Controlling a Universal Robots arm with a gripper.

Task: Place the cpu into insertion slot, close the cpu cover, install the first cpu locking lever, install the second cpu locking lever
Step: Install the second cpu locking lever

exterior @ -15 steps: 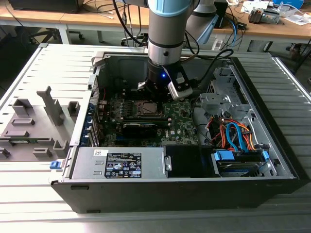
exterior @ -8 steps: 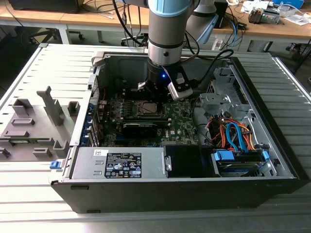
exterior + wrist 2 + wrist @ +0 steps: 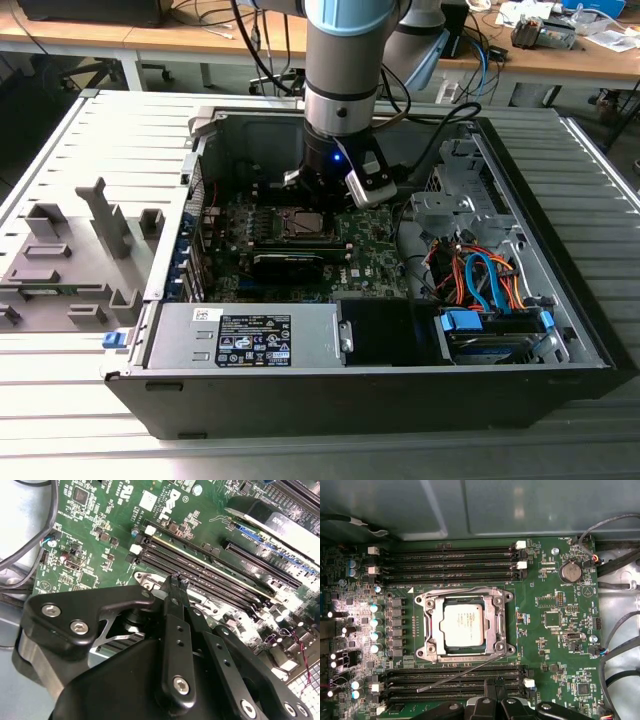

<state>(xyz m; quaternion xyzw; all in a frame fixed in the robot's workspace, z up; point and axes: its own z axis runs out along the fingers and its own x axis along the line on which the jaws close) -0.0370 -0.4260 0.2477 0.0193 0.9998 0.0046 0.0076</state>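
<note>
The cpu (image 3: 464, 625) lies flat in the insertion slot, its silver-grey top showing through the window of the cpu cover (image 3: 498, 626), which lies down over it. One thin wire locking lever (image 3: 455, 676) sticks out at a slant across the memory slots. The other lever (image 3: 454, 591) runs along the socket's opposite edge. My gripper (image 3: 175, 581) hangs shut with nothing in it, just above the memory slots beside the socket. In the exterior view the gripper (image 3: 328, 192) hovers just to the right of the cpu (image 3: 300, 223).
The green motherboard (image 3: 555, 645) lies in an open black computer case (image 3: 520, 370). Memory slots (image 3: 450, 562) flank the socket on two sides. Cables (image 3: 480, 280) and a drive cage fill the exterior view's right. A grey fixture (image 3: 70, 260) stands on the exterior view's left.
</note>
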